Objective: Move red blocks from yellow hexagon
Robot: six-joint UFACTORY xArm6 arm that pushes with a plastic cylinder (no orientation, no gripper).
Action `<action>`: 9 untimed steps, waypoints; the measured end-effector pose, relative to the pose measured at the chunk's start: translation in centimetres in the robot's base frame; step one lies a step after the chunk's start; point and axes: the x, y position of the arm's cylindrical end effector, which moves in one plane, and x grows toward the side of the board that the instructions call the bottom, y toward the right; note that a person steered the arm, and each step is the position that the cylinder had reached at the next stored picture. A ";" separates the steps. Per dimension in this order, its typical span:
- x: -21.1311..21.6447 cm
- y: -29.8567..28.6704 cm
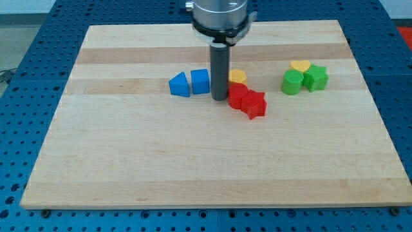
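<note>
At the board's middle, my tip (pixel 219 98), a bare rod holding nothing, touches the red blocks (pixel 246 100), which still crowd the yellow hexagon (pixel 238 76); separation remains undone.

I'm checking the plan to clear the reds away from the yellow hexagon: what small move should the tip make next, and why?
Probably a short push toward the view's bottom right. My tip stands at the left edge of the two red blocks, which still sit against the yellow hexagon just above them. The blue blocks lie on the tip's other side, so that push should spare them.
</note>
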 end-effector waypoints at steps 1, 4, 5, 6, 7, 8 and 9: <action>3.1 2.6; 4.6 3.1; 4.6 -0.7; 3.8 -2.7; 3.6 -2.4; 2.0 1.3; 0.2 3.4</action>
